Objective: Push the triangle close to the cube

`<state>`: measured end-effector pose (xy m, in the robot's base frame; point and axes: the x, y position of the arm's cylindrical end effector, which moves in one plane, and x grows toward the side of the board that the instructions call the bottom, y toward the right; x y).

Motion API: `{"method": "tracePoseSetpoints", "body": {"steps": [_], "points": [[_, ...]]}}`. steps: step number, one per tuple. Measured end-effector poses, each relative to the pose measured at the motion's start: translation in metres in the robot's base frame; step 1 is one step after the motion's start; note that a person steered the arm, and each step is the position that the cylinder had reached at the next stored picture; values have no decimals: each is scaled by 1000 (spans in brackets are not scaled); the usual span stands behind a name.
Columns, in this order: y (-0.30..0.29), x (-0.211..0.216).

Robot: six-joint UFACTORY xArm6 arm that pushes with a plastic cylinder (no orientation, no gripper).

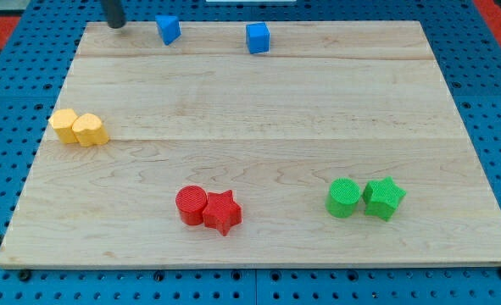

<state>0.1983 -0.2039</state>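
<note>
Camera view: the one picture, looking down at a slant on a pale wooden board (pixel 258 102) that is lying on a blue pegboard surface (pixel 4 152).
My tip (pixel 115 24): showing as a dark rod end at the view's top left, sitting at about the 11 o'clock edge of the board, on or just past the rim.
Jaws: the arm is carrying a plain rod only, so nothing is spreading, pressing together or pinching.
Blue triangle (pixel 168 29): lying along the board's top edge at roughly 3 o'clock from my tip, near it but apart from it.
Blue cube (pixel 257 38): sitting at about 3 o'clock from the blue triangle, also near the top edge, with a stretch of bare wood lying between the two.
Yellow pair: a yellow block (pixel 64 125), shape hard to make out, is touching a yellow heart (pixel 90 130) at the board's 9 o'clock side.
Red pair: a red cylinder (pixel 192 205) is touching a red star (pixel 222 212) at its 3 o'clock, near the board's 6 o'clock edge.
Green pair: a green cylinder (pixel 344 197) is standing just beside a green star (pixel 384 198), toward the board's 4 o'clock corner, well apart from the red pair.
</note>
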Motion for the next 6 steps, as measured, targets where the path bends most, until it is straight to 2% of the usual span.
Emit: {"method": "tracePoseSetpoints", "body": {"steps": [1, 2, 3, 4, 5, 6], "points": [[85, 34], [100, 48], [36, 22], [38, -7], [63, -6], [116, -3]]}}
